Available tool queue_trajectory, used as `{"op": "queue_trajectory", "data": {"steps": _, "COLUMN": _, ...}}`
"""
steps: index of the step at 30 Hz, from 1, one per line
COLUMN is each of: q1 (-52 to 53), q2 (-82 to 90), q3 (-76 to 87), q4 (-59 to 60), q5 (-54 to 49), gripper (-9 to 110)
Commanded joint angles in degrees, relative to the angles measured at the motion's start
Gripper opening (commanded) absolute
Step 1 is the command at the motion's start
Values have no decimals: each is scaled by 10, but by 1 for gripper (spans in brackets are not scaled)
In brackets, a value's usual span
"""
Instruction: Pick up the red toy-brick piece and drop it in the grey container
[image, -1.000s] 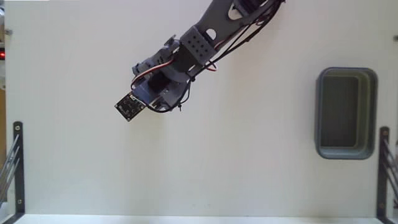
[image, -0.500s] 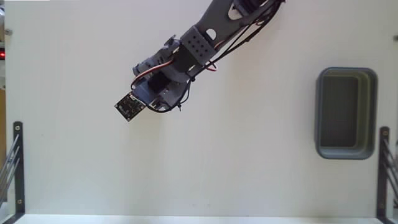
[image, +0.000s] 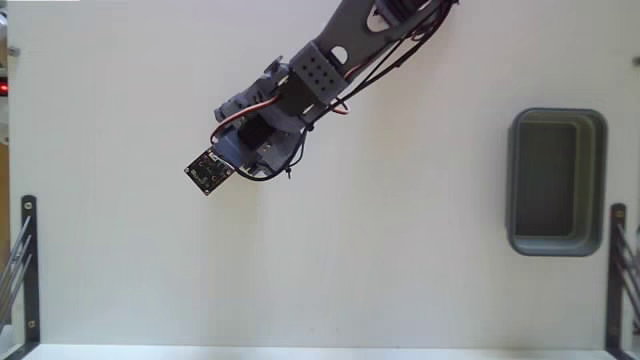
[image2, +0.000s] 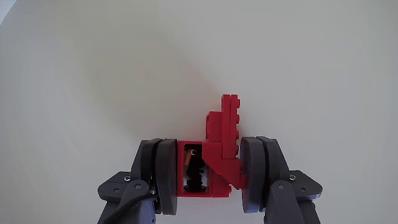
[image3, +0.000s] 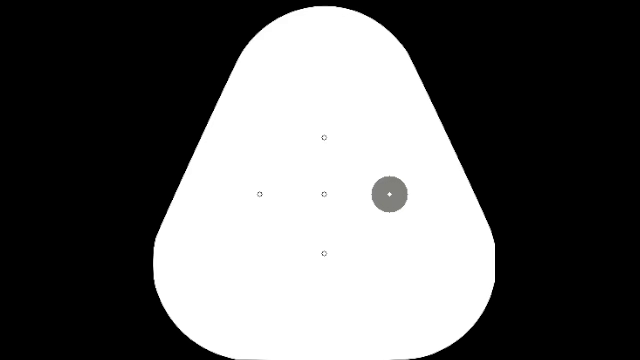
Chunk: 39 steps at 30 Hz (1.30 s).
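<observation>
- Broadly, a pale counter (image: 400, 260) fills the fixed view, with dark metal brackets at its lower left (image: 28, 262) and lower right (image: 617, 270) edges.
- The grey robot arm (image: 340, 50) comes in from the top of the fixed view, right of centre, and reaches down and to the left, with red, black and white wires running along it.
- The grey container (image: 556, 181) sits flat near the right edge of the fixed view, well apart from the arm; its thick rim has rounded corners and the darker inside shows nothing lying in it.
- A small dark circuit board (image: 209, 172) marks the low, left end of the arm in the fixed view, over bare counter left of centre.
- The gripper (image2: 209, 171) enters the wrist view from the bottom edge, and its two dark fingers (image2: 163, 174) stand close together, pressed against either side of the brick.
- The red toy-brick piece (image2: 214, 158) is clamped between them: its lower block fills the gap, with a dark opening and a small orange spot on the left part, while a narrower studded part rises above the fingers on the right side. Pale counter lies behind it. In the fixed view the piece is hidden under the arm.
</observation>
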Motion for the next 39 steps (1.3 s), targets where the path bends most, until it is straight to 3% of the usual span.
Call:
{"op": "queue_trajectory", "data": {"steps": 1, "q1": 9, "q2": 16, "q3": 1, "q4": -6, "q5": 3, "gripper": 58}}
{"op": "queue_trajectory", "data": {"steps": 39, "q1": 9, "q2": 16, "q3": 1, "q4": -6, "q5": 3, "gripper": 49}}
